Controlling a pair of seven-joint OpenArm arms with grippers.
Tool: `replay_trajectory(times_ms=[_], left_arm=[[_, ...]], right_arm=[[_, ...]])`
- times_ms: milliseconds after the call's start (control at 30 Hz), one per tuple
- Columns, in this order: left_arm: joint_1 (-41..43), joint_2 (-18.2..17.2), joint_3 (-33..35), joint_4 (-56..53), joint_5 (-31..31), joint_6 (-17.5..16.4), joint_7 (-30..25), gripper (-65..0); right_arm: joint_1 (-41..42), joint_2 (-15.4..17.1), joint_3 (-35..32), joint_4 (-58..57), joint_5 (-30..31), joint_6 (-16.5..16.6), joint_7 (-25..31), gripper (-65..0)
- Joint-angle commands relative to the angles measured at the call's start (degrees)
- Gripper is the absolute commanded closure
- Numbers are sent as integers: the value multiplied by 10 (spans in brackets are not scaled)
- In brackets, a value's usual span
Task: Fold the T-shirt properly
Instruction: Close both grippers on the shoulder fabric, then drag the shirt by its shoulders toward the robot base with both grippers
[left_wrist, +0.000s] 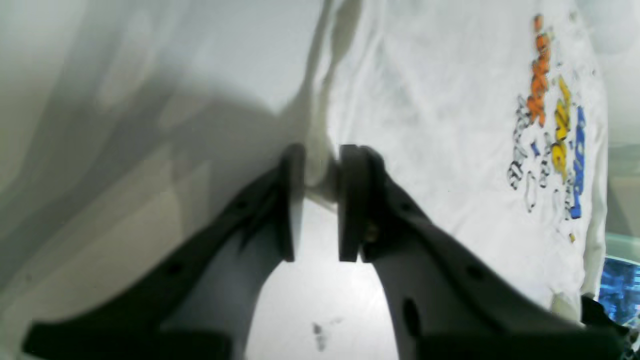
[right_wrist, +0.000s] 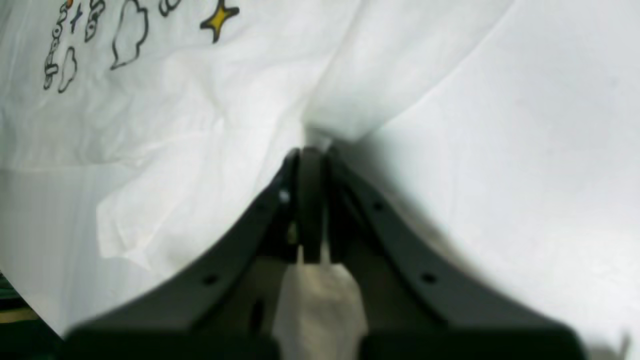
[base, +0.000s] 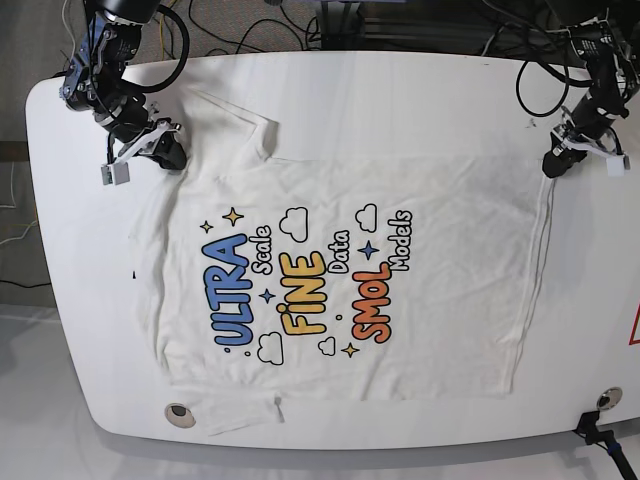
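Observation:
The T-shirt (base: 330, 200) lies spread on the white table, print side up, its coloured lettering across the middle. My right gripper (base: 165, 152) is at the shirt's far left corner by the sleeve. In the right wrist view this gripper (right_wrist: 312, 150) is shut on a pinch of white T-shirt (right_wrist: 175, 125) cloth bunched at its tips. My left gripper (base: 555, 165) is at the far right corner of the hem. In the left wrist view it (left_wrist: 320, 165) stands partly open, with the raised edge of the T-shirt (left_wrist: 425, 100) between the pads and a gap showing lower down.
The white table (base: 400, 90) has rounded corners and shows bare around the shirt. One sleeve (base: 235, 115) points to the back, the other (base: 250, 415) reaches the front edge. A round fitting (base: 178, 412) sits front left, a black clamp (base: 600, 430) front right. Cables hang behind.

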Motion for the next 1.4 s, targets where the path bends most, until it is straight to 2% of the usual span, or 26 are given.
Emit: replay_trajectory(times_ms=[0,33,200,433,600,867,1067,1100,1367], left_arm=[[5,-9,3,-2,18,-12,25,-21],[7,-9,5,-5,15,-15,24,0],[15,-8,-3,25,15,-14,40,0],[64,-8,-20,104,14,-11,54,0],[103,-8,-40,158,19,-7,65,0],[173,-6,-64,224,21,-6,71,0],[204,-7,-80,243,28,-6,64,0],[201,-5,-71,234,22,-6,77,0],[239,-4,-62,258,14,-14,80,0]], right_arm=[[-3,5,1,6,-18,-5,-15,0],[-3,5,1,7,-17,-5,-16,0],[-4,3,8,33,-42,-5,-16,0],[-26,3,52,74,-38,-5,-40,0],[-51,2,84,83,-19,-5,-49,0],[-108,19,99,122,56,-5,-56,0],[-140,26,115,156,56,-5,-57,0],[-130,23,107,146,57,-5,-62,0],[-144,22,130,189,62,-5,-73,0]])
